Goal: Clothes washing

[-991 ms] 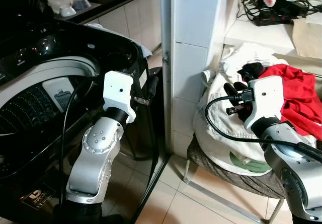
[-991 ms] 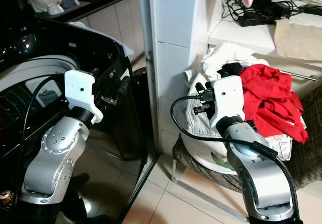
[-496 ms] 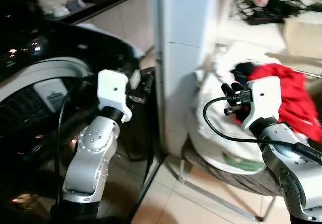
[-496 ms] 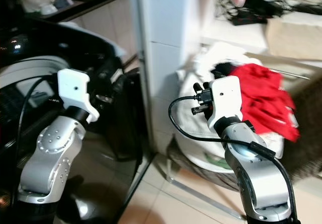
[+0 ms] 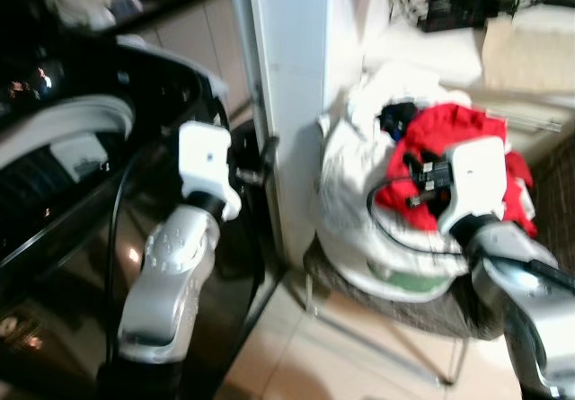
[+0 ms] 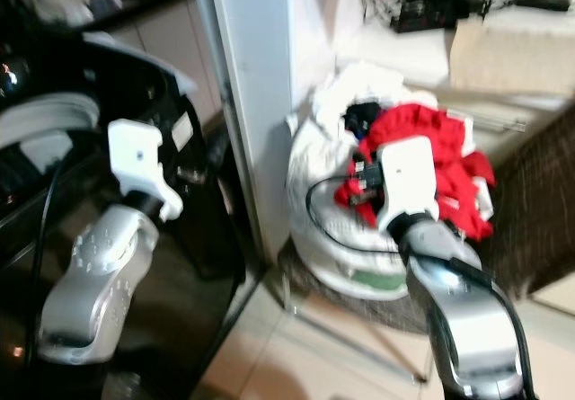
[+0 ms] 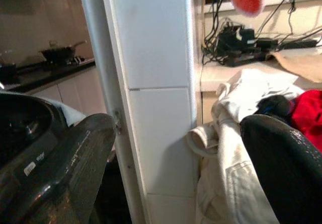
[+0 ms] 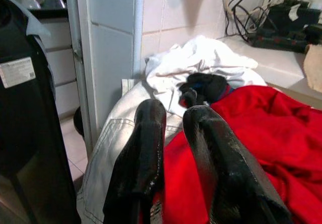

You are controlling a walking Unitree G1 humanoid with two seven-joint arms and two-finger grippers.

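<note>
Beside the white tiled pillar (image 5: 287, 76), on its right, a heap of clothes sits on a dark woven seat with a metal frame (image 5: 395, 306): a bright red garment (image 8: 261, 133) on top, a small black cloth (image 8: 206, 85) and a crumpled white garment (image 8: 201, 58) behind it toward the wall, and a cream denim piece (image 5: 346, 184) draped down the side nearest the pillar. The right gripper (image 8: 173, 133) hovers just over the near edge of the red garment, its two black fingers (image 8: 143, 153) a narrow gap apart and holding nothing; the cream denim lies just below them. On the pillar's other side stands the black top-loading washing machine (image 5: 81, 148). The left gripper (image 7: 176, 148) is raised beside the machine's corner, pointing at the pillar, fingers spread wide and empty.
</note>
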